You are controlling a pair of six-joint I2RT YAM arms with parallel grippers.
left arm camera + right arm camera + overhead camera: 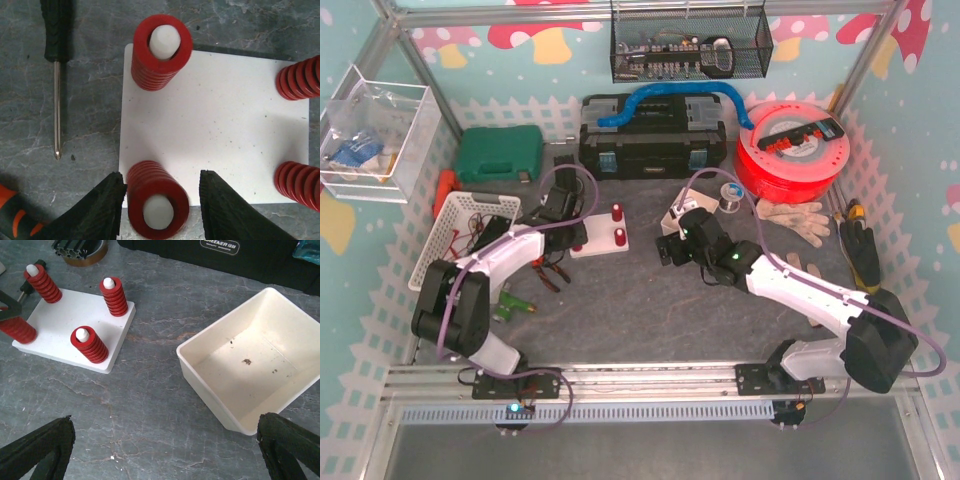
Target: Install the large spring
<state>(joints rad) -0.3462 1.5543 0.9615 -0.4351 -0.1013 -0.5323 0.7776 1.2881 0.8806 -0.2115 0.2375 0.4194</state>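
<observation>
The left gripper (161, 176) has its fingers spread either side of a red spring (158, 207), which sits on a peg at a corner of the white plate (220, 130), with a gap showing at one finger. The right gripper (165, 424) hangs wide open beside a bin (250, 380).

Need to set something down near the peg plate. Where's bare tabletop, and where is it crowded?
Bare tabletop lies on the near side of the white peg plate, mid-table. A narrower strip runs between the plate and the white bin. Left of the plate is crowded: screwdriver, then white basket.
</observation>
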